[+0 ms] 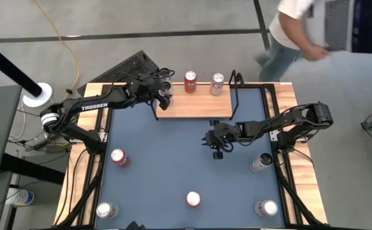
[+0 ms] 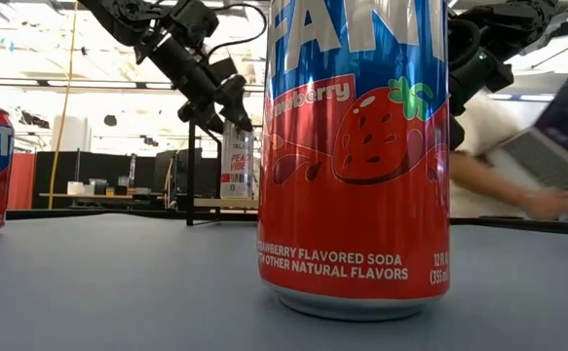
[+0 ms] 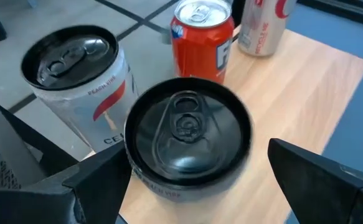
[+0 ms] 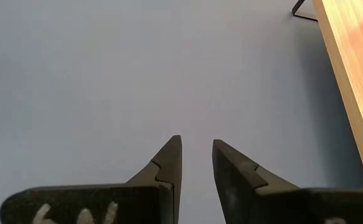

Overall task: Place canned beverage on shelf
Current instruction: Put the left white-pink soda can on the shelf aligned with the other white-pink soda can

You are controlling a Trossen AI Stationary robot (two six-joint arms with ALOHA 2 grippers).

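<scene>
The shelf point(image 1: 195, 107) carries four cans. The left gripper point(image 3: 197, 177) straddles a black-topped can point(image 3: 187, 134), fingers wide, seemingly not touching. The right gripper point(image 4: 197, 163) hangs nearly closed, empty.

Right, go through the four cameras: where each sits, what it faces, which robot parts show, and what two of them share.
High: overhead, straight down on the table, shelf, both arms.
Low: table height, behind a strawberry soda can; left gripper above.
Left wrist: over the shelf, its open fingers either side of a black-topped can.
Right wrist: facing bare tabletop, right gripper nearly closed, empty.
Shared: high and left wrist both show the red can.
</scene>
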